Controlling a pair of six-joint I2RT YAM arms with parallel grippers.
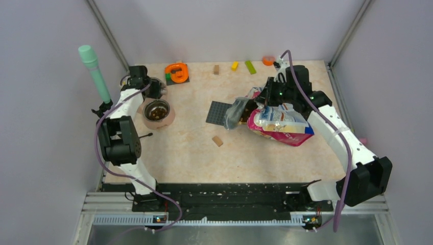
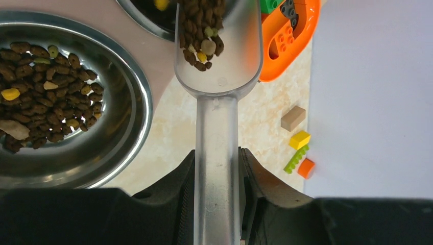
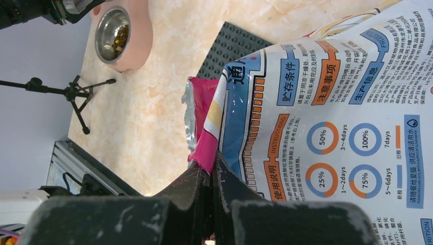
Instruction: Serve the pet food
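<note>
My left gripper is shut on the handle of a clear plastic scoop loaded with dark-brown kibble. The scoop's front end is over the rim of a second steel bowl at the top of the left wrist view. A steel bowl beside it holds kibble; from above it sits in a pink holder, with my left gripper just behind. My right gripper is shut on the pink edge of the open cat food bag, which lies on the table.
A dark grey studded plate lies left of the bag. A tan block lies mid-table. An orange toy, tan, yellow, green and orange pieces line the back. A mint-green cylinder stands far left.
</note>
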